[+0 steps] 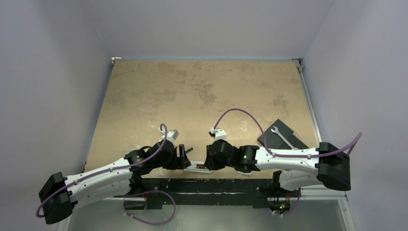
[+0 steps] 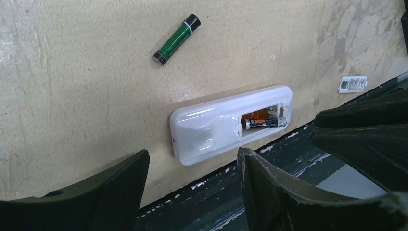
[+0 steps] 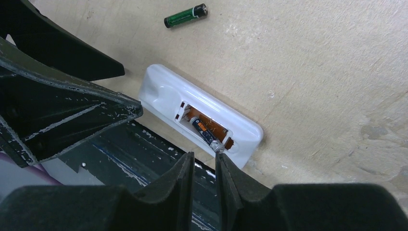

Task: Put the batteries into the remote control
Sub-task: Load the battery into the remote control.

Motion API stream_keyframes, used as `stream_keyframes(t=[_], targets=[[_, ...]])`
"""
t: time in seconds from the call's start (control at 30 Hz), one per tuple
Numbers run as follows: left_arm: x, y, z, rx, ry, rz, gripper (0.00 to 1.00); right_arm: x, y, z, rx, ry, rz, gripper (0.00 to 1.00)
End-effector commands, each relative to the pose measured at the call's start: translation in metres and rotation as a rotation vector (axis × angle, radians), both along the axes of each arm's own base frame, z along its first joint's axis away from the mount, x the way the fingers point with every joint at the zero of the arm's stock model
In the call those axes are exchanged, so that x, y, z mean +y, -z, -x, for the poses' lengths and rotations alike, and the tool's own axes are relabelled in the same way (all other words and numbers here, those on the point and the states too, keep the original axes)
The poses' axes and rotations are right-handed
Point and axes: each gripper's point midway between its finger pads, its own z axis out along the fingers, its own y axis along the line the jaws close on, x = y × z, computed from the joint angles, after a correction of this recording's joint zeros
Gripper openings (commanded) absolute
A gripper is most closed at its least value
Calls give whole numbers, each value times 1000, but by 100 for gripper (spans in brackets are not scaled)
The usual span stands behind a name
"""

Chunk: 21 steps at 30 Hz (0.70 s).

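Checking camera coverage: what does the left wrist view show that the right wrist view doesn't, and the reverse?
Only left wrist: a small white piece on the table. Only right wrist: a bit of purple cable. Both: the left gripper open wide, the right gripper with fingers narrowly apart, the remote control back-up, one battery in its compartment, a green battery loose beyond it.

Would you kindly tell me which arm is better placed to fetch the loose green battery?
Left. The left pincer gapes empty toward the green battery; the right pincer, narrowed, sits at the seated battery in the remote.
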Motion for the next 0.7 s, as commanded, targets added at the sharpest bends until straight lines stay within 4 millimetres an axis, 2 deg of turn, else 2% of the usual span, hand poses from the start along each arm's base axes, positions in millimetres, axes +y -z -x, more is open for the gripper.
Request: stream_keyframes(t=[0.0, 0.67], targets=[[-11, -4, -2, -10, 9, 59, 65, 4, -1, -3, 0, 31, -26, 30], [-15, 8, 3, 12, 32, 66, 53, 7, 12, -3, 23, 45, 1, 29]])
